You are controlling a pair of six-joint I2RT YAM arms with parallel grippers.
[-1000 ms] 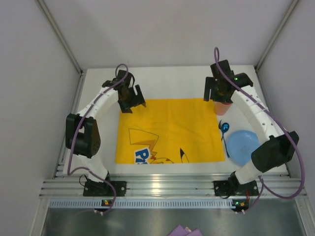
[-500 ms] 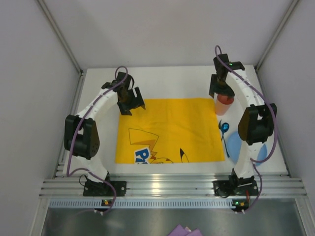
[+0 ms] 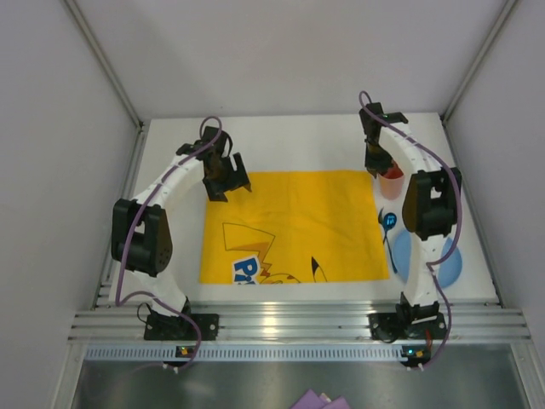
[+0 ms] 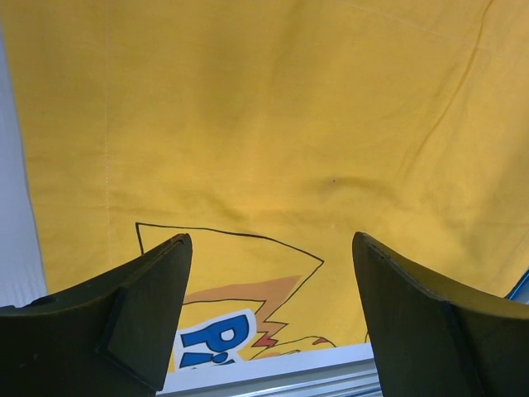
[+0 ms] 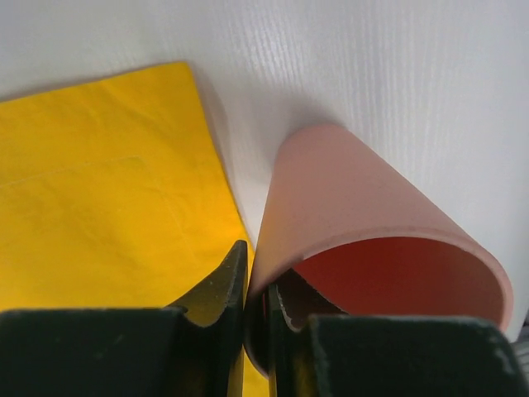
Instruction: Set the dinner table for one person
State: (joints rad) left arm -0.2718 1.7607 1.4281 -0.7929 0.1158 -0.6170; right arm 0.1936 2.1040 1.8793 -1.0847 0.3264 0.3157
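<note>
Cup [image 5: 364, 207] rim pinched by R end effector [image 5: 254, 277], one finger inside, one outside; cup at far-right of white tabletop [image 5: 372, 58], beside yellow placemat [image 4: 273, 124] corner. L end effector [image 4: 271, 248] wide apart, empty, above placemat.

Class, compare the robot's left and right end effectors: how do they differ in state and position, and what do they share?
The left end effector is open and empty; the right end effector is shut on the wall of the pink cup, one finger inside, one outside. The left hangs over the yellow placemat; the right is over the white table beside the placemat's far right corner. Both have two dark fingers.
</note>
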